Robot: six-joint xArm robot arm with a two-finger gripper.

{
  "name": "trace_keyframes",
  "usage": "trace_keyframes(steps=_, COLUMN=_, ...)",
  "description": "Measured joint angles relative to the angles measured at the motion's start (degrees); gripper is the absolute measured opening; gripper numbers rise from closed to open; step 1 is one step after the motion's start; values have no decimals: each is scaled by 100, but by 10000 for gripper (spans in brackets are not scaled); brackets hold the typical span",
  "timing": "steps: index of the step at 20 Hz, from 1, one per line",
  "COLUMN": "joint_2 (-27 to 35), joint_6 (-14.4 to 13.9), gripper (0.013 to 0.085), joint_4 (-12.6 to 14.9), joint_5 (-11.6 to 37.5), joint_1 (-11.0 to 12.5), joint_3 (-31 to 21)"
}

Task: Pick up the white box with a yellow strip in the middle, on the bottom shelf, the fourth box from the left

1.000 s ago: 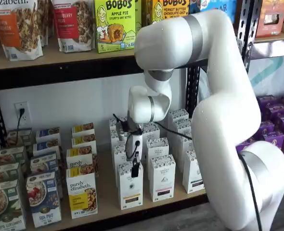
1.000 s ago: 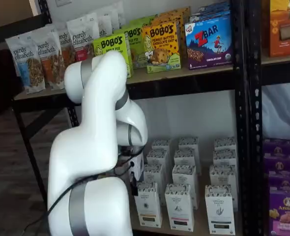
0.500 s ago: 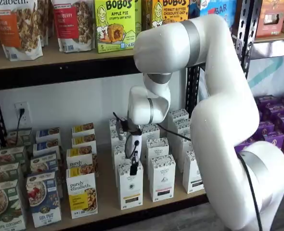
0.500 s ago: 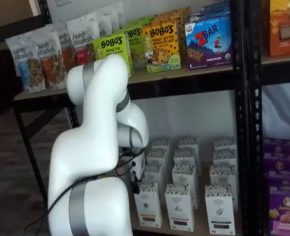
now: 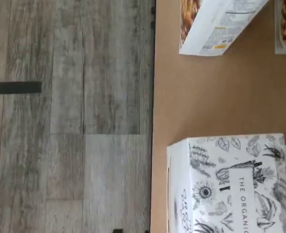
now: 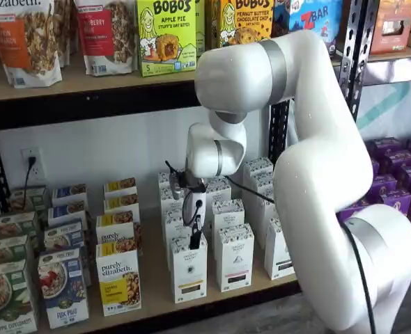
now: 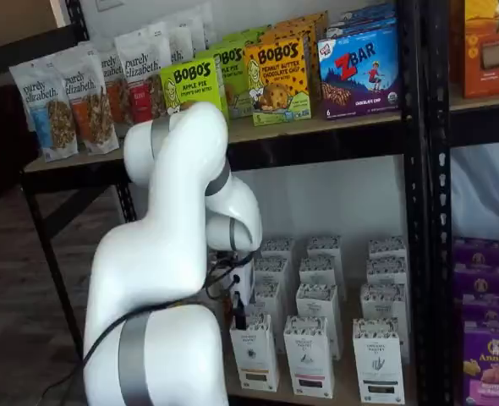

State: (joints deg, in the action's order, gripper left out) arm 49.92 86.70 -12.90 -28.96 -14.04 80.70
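So the claw (image 6: 194,240) is sitting just out in front of the white box (image 6: 189,268), front of its row on the bottom shelf (image 6: 157,296). Fingers show edge-on, so I'm going by them being spread as wide as they go, nothing pinched yet. My worry: the neighbouring white carton (image 6: 235,256) stands just beside it, so a finger could land on that box's top or wedge between the two. It's a tall box too, so an off-centre squeeze might tip it forward off the shelf edge.
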Motion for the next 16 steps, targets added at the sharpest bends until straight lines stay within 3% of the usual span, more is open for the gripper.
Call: trace_keyframes(steps=16, joint_2=576, joint_6=-319, gripper=850, joint_4=368, joint_5=-392, joint_1=18, joint_3=765)
